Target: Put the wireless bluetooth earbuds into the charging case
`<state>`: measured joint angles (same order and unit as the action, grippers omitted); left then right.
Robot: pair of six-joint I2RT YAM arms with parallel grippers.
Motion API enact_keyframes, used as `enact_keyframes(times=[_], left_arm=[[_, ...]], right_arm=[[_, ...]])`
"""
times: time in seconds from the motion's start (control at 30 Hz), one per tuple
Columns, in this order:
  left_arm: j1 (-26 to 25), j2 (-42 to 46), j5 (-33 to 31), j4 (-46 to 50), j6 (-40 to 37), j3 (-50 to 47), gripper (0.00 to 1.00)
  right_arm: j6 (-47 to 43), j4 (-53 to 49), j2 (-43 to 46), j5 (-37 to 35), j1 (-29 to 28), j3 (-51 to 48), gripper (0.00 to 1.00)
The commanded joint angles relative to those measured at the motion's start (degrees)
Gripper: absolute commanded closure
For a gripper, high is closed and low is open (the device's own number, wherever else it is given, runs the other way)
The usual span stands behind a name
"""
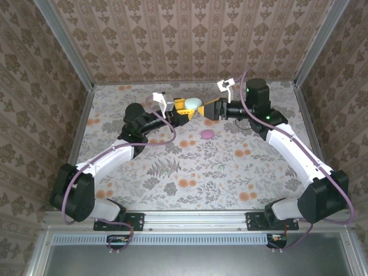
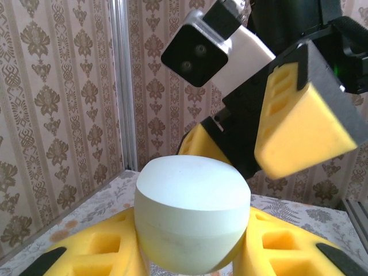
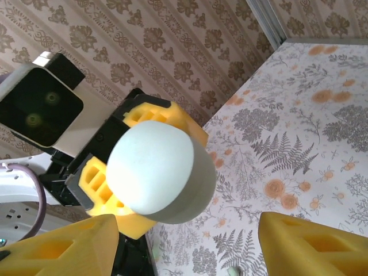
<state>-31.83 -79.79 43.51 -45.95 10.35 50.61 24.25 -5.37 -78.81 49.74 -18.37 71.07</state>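
My left gripper (image 1: 187,106) is shut on a pale mint oval charging case (image 1: 192,104), holding it above the table near the back wall. The closed case (image 2: 192,213) sits between the left gripper's yellow pads (image 2: 86,253). My right gripper (image 1: 208,110) faces it from the right, open. Its yellow fingers (image 3: 313,241) stand wide apart with nothing between them, just short of the case (image 3: 158,172). A tiny pale mint bud (image 3: 233,271), apparently one of the wireless bluetooth earbuds, lies on the table under the right gripper.
A pink oval case (image 1: 206,134) lies on the flowered tabletop (image 1: 190,172) in front of the two grippers. Patterned walls close in the back and both sides. The right gripper's finger (image 2: 305,126) hangs close beside the mint case.
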Motion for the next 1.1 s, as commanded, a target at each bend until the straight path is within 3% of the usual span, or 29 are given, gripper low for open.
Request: enact_keyframes(times=[0.0, 0.37, 0.7, 0.83, 1.07], left_arm=[[-0.25, -0.11, 0.63, -2.99, 1.41, -0.08, 0.68], [-0.6, -0.8, 5.35, -0.79, 1.34, 1.72, 0.68], [-0.77, -0.23, 5.46, 0.14, 0.75, 1.59, 0.68], [-0.82, 0.2, 5.37, 0.29, 0.39, 1.47, 0.68], [-0.86, 0.39, 5.2, 0.6, -0.07, 1.5, 0.68]], right_arm=[[-0.06, -2.44, -0.59, 1.59, 0.11, 2.66, 0.33], [0.6, -1.36, -3.77, -0.6, 0.31, 4.95, 0.33], [1.41, -0.9, -5.16, -1.48, 0.38, 7.23, 0.33], [4.63, -3.13, -5.94, -5.06, 0.44, 9.0, 0.33], [9.68, -3.85, -6.92, -4.54, 0.53, 11.05, 0.33]])
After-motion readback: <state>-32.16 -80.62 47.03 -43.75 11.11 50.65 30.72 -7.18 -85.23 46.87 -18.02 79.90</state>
